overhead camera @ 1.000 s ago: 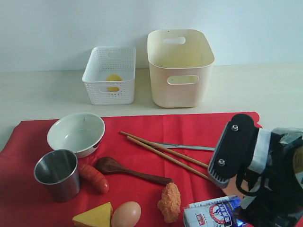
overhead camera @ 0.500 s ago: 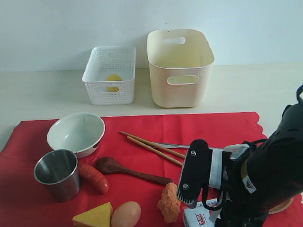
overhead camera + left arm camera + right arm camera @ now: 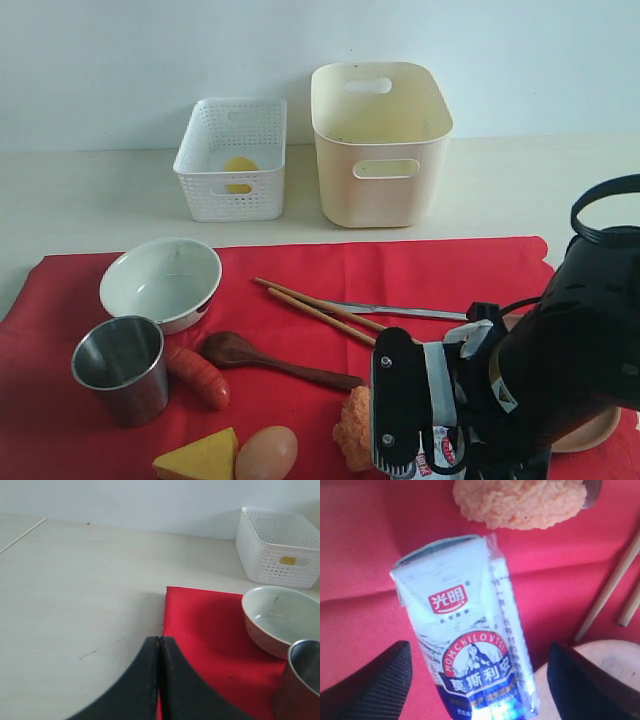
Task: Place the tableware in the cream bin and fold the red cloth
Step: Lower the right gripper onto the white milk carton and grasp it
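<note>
The red cloth (image 3: pixel 400 270) lies spread flat. On it are the white bowl (image 3: pixel 160 280), steel cup (image 3: pixel 120 365), dark wooden spoon (image 3: pixel 270 362), two chopsticks (image 3: pixel 320 305) and silver knife (image 3: pixel 400 311). The brown plate (image 3: pixel 592 432) peeks out from under my right arm (image 3: pixel 520 380). At the back stands the cream bin (image 3: pixel 380 145). My right gripper (image 3: pixel 480 680) is open and straddles the lying milk carton (image 3: pixel 470 630), with the plate (image 3: pixel 605 662) beside one finger. My left gripper (image 3: pixel 159 639) is shut and empty at the cloth's edge (image 3: pixel 200 625), near the bowl (image 3: pixel 280 620) and cup (image 3: pixel 302 680).
A white perforated basket (image 3: pixel 232 160) holding a yellow lemon stands left of the bin. A sausage (image 3: pixel 198 377), cheese wedge (image 3: pixel 200 458), egg (image 3: pixel 266 453) and a breaded lump (image 3: pixel 355 428) lie along the cloth's front. Bare pale table surrounds the cloth.
My right arm has swung left and down over the milk carton, hiding most of it in the exterior view. The brown plate's rim now shows at the right.
</note>
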Controlling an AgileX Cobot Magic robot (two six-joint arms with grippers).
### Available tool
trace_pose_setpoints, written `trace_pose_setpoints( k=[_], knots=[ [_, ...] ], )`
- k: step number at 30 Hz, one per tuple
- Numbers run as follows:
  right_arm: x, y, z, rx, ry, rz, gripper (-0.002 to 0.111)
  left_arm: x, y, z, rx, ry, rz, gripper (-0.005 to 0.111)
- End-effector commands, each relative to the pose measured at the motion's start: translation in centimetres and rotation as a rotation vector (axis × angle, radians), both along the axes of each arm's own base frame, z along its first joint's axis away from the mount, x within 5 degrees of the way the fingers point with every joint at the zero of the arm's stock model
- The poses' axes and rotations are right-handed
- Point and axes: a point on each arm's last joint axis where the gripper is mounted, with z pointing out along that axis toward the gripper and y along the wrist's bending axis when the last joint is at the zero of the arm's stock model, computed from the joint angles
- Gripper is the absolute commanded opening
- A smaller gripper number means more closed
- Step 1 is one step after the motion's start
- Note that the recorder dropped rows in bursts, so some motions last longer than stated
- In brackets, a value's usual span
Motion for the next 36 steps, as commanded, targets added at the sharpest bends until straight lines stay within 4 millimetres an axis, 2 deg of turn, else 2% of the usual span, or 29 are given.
trace_pose_setpoints(
  k=[1,4,9,12,22,28,36],
  knots=[
    [0.3,0.4,0.1,0.033,-0.023,0.014,0.072,0.0,0.0,0.0,0.001,-0.011,0.001,0.001],
    [0.2,0.5,0.1,0.041,-0.018,0.005,0.075,0.0,0.0,0.0,0.001,-0.011,0.001,0.001],
    [-0.3,0.8,0.1,0.088,0.047,-0.078,0.092,0.0,0.0,0.0,0.001,-0.011,0.001,0.001],
    [-0.4,0.8,0.1,0.093,0.057,-0.074,0.097,0.0,0.0,0.0,0.001,-0.011,0.001,0.001],
    [0.1,0.5,-1.7,0.029,0.119,-0.133,0.097,0.0,0.0,0.0,0.001,-0.011,0.001,0.001],
    [0.3,0.7,-2.1,0.035,0.108,-0.127,0.097,0.0,0.0,0.0,0.001,-0.011,0.001,0.001],
    [0.4,0.8,-3.6,-0.006,0.143,-0.130,0.097,0.0,0.0,0.0,0.001,-0.011,0.001,0.001]
  ],
)
